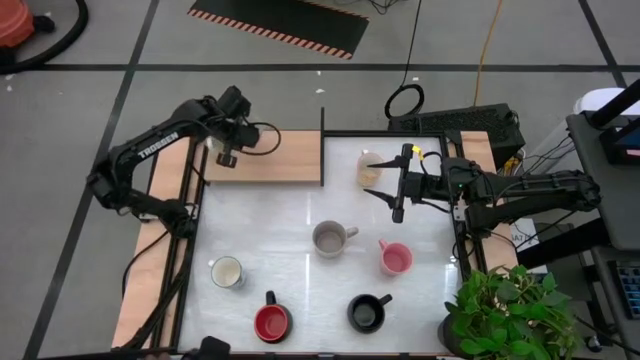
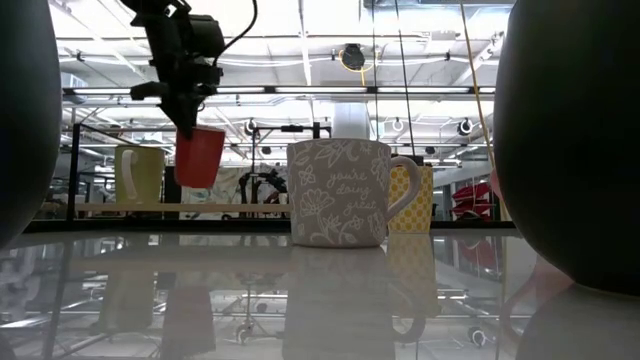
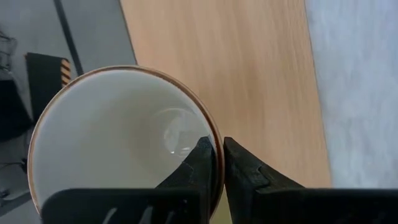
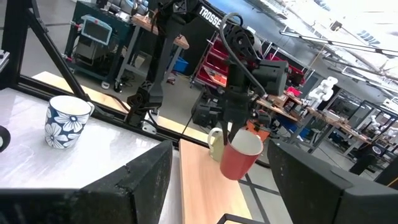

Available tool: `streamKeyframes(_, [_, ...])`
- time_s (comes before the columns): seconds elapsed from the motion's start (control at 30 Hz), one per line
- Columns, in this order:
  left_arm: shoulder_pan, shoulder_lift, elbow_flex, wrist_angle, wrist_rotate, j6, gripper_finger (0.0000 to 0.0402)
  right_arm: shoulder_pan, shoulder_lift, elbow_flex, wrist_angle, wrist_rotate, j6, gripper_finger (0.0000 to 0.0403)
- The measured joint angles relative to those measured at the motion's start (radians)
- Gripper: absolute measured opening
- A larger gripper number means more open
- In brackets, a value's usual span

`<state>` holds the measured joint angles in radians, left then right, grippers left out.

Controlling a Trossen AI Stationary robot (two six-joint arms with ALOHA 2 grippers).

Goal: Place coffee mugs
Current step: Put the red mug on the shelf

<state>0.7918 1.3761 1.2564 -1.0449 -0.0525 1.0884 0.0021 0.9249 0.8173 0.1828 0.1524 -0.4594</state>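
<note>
My left gripper (image 1: 228, 150) (image 2: 190, 118) hangs over the wooden shelf (image 1: 270, 158) at the table's far left, shut on a dark pink-red mug (image 2: 200, 157) (image 4: 241, 158) with a white inside. A cream mug (image 2: 138, 175) stands on the shelf beside it. My right gripper (image 1: 386, 183) (image 4: 221, 171) is open at the table's far right, next to a tan checked mug (image 1: 369, 168) (image 2: 415, 198). On the white table top stand a grey flowered mug (image 1: 330, 238) (image 2: 338, 192), a pink one (image 1: 395, 258), a white one (image 1: 227, 272), a red one (image 1: 272, 322) and a black one (image 1: 366, 313). My left gripper pinches the dark pink-red mug's rim (image 3: 215, 134), one finger (image 3: 196, 165) inside the cup and the other (image 3: 245, 168) outside its wall. The fingers come from above, pointing down. The mug hangs below them, slightly tilted and lifted clear of the shelf.
A dark upright divider (image 1: 322, 145) ends the shelf on its right side. A potted plant (image 1: 510, 310) stands at the table's near right corner. Bare table top lies between the shelf and the row of mugs (image 1: 270, 215).
</note>
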Motion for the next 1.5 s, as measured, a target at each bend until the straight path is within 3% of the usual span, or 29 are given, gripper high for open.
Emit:
streamKeyframes(0.27, [0.013,0.055,0.000,-0.001,-0.031,-0.037,0.0044,0.001,0.000,0.000,0.000,0.000,0.005,0.0257])
streamKeyframes(1.13, [0.011,0.057,-0.019,0.057,-0.118,-0.074,0.0050,0.001,0.000,0.000,-0.012,0.000,0.021,0.0257])
streamKeyframes(1.5, [0.006,0.071,-0.019,0.069,-0.179,-0.092,0.0121,0.001,0.000,0.000,-0.012,0.000,0.025,0.0257])
